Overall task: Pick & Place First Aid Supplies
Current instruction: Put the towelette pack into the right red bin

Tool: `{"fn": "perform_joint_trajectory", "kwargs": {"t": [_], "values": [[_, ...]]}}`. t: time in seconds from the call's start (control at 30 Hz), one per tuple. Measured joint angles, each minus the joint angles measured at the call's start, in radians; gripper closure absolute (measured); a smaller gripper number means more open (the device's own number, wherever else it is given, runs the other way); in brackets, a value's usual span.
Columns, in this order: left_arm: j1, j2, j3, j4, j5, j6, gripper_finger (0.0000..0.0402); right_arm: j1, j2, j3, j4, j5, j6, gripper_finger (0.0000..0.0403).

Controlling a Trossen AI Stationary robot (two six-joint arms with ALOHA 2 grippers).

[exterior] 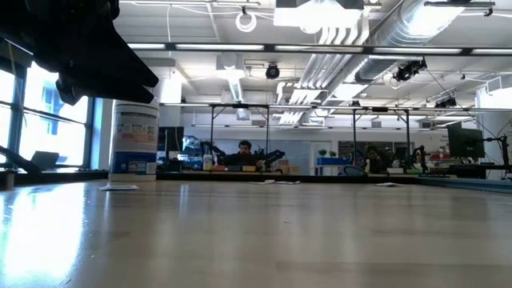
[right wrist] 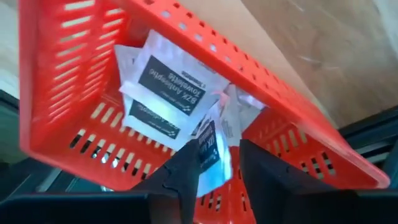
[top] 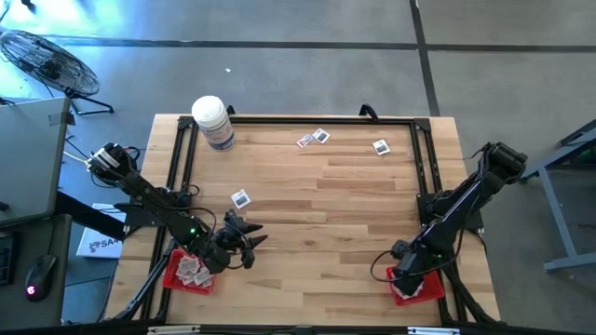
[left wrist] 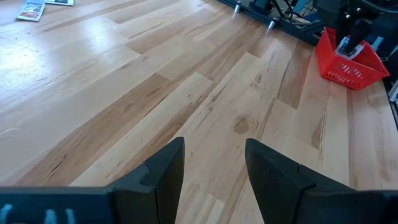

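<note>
Several white first aid packets [right wrist: 171,81] lie piled in the right red tray [right wrist: 56,93]. My right gripper [right wrist: 217,163] [top: 406,277] points down into it, open, and one packet [right wrist: 208,149] stands on edge in the gap between its fingers. My left gripper [left wrist: 214,149] [top: 248,244] hovers open over bare wood beside the left red tray [top: 175,276], which also holds packets [top: 196,270]. Loose packets lie flat on the table: one left of centre [top: 241,198], two at the far middle [top: 313,139], one at the far right [top: 380,146]. My right gripper has a packet's edge [right wrist: 205,158] close beside one finger [right wrist: 186,180], with the fingers coming from above. I cannot tell whether that finger touches the packet. The packet leans on the other packets in the tray.
A large white bottle [top: 212,121] [exterior: 134,140] stands at the far left corner. A black frame [top: 307,119] runs along the table's far and side edges. The middle of the wooden table [top: 326,214] is open surface. People sit at desks in the room beyond [exterior: 244,152].
</note>
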Motion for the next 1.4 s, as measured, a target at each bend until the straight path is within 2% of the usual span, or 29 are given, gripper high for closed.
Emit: {"fn": "perform_joint_trajectory", "kwargs": {"t": [0.3, 0.47, 0.67, 0.77, 0.87, 1.0, 1.13, 1.4], "values": [[0.0, 0.0, 0.0, 0.0, -0.007, 0.0, 0.0234, 0.0, 0.0, 0.0, -0.03, -0.024, 0.026, 0.033], [0.0, 0.0, 0.0, 0.0, -0.007, 0.0, 0.0234, 0.0, 0.0, 0.0, -0.03, -0.056, 0.037, 0.0326], [0.0, 0.0, 0.0, 0.0, -0.007, 0.0, 0.0234, 0.0, 0.0, 0.0, -0.035, -0.055, 0.037, 0.0304], [0.0, 0.0, 0.0, 0.0, -0.007, 0.0, 0.0234, 0.0, 0.0, 0.0, -0.034, -0.053, 0.026, 0.0306], [0.0, 0.0, 0.0, 0.0, -0.007, 0.0, 0.0234, 0.0, 0.0, 0.0, -0.032, -0.058, 0.02, 0.0331], [0.0, 0.0, 0.0, 0.0, -0.007, 0.0, 0.0234, 0.0, -0.007, 0.0, 0.011, -0.092, 0.02, 0.0389], [0.0, 0.0, 0.0, 0.0, -0.006, 0.0, 0.0234, 0.0, -0.05, 0.0, 0.089, -0.051, 0.053, 0.039], [0.0, 0.0, 0.0, 0.0, -0.006, 0.0, 0.0234, 0.0, -0.105, 0.0, 0.162, 0.096, 0.061, 0.0398]]}}
